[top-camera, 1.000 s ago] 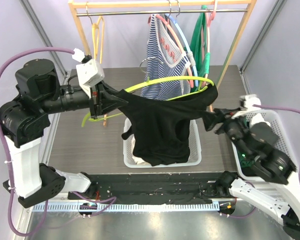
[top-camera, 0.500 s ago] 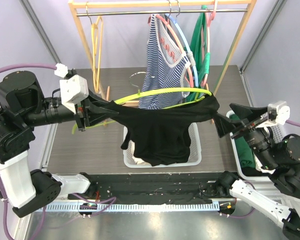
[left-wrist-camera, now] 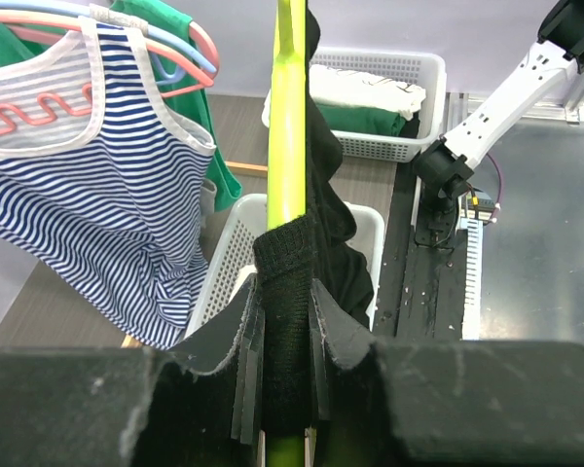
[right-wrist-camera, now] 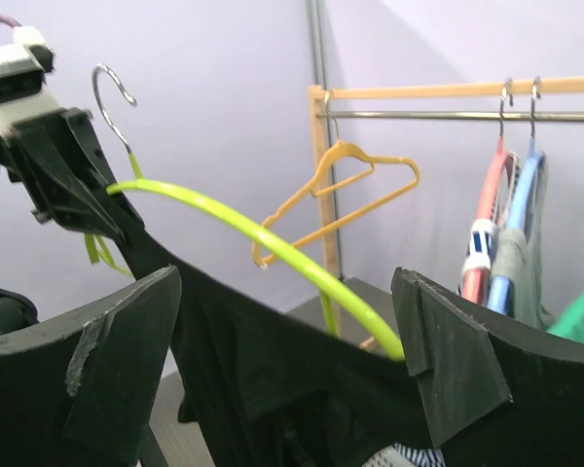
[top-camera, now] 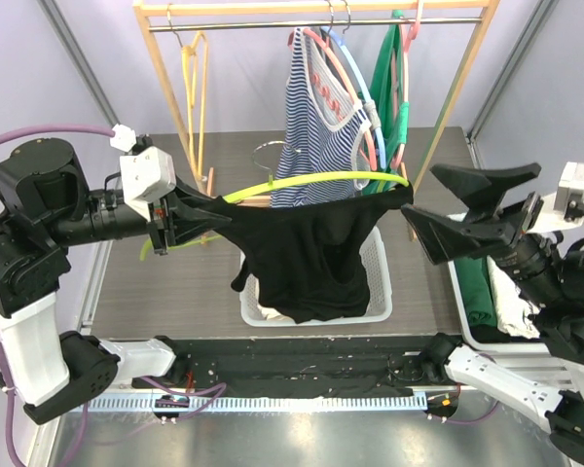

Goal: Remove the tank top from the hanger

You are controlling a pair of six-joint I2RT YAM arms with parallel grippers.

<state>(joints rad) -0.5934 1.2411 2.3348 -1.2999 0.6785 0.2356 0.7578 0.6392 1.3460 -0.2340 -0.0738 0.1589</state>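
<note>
Backing away since a second ago, your right gripper (top-camera: 420, 204) is spreading its fingers, empty; your left gripper (top-camera: 214, 209) is pinching hanger (top-camera: 311, 179) and black tank top (top-camera: 307, 258) strap together above the basket (top-camera: 383, 290). You are risking stretching fabric while that strap is trapped.

The table (top-camera: 146, 282) is overlooked from high behind its near edge, the wooden clothes rack (top-camera: 273, 8) being faced at the frame's top. The lime hanger (top-camera: 311, 177) is sighted lengthwise, close up, from the left wrist and from its opposite end, slightly upward, from the right wrist, and is shared by all views.
</note>
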